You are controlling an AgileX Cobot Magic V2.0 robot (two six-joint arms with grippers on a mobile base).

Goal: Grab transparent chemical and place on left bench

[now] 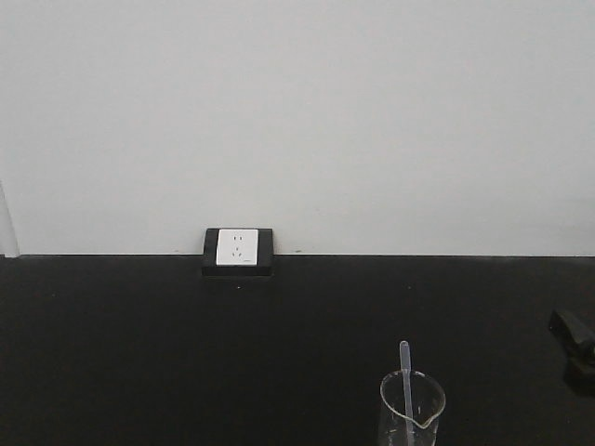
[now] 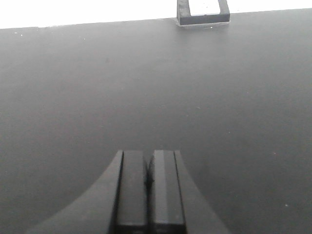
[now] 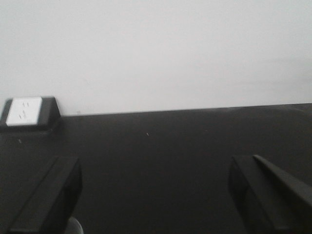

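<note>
The transparent chemical, a slim clear pipette (image 1: 405, 370), stands tilted in a clear glass beaker (image 1: 412, 409) at the bottom of the front view, right of centre. My right gripper (image 3: 155, 187) is open and empty over the black worktop; its dark tip (image 1: 576, 339) shows at the right edge of the front view, right of the beaker. A pale rim (image 3: 74, 225) shows at the lower left of the right wrist view, by the left finger. My left gripper (image 2: 148, 183) is shut and empty, low over the worktop. The left bench with white bins is out of view.
The black worktop (image 1: 186, 353) runs to a white wall (image 1: 297, 111). A white wall socket in a black frame (image 1: 238, 250) sits at the wall's foot; it also shows in the left wrist view (image 2: 203, 11) and the right wrist view (image 3: 27, 112).
</note>
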